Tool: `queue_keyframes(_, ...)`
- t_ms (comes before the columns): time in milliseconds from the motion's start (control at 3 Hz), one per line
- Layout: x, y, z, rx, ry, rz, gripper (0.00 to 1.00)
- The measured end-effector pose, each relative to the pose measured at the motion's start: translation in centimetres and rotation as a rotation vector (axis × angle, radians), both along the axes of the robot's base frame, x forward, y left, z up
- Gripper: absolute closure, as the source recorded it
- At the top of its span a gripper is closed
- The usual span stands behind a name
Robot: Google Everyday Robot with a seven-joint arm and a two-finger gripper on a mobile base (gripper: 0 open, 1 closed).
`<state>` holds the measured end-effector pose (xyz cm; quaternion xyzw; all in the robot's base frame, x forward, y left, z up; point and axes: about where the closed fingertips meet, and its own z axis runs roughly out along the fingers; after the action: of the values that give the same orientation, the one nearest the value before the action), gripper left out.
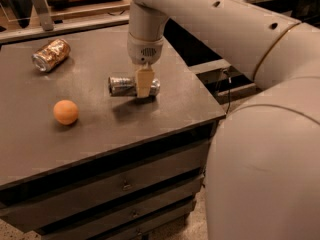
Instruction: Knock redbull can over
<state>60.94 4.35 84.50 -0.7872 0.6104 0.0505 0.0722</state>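
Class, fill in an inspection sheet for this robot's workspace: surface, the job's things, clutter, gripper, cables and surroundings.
Surface: dark tabletop of a drawer cabinet, no spills seen.
Job's things: redbull can lies on its side near the middle of the top.
Clutter: gold-brown can on its side at back left; orange ball at front left, apart from both cans.
Gripper: gripper reaches down over the redbull can's middle.
Cables: thin dark cable hangs right of the cabinet.
Surroundings: drawers below; wooden shelving behind.

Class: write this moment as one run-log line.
gripper: down at redbull can | redbull can: on its side, mid-table | gold can: lying back-left | orange ball: front-left
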Motion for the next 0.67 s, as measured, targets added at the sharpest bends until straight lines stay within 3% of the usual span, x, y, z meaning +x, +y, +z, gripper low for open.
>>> queue_keyframes(667,-0.54,1.06,-0.09,0.008,-0.016,-0.033,0.60)
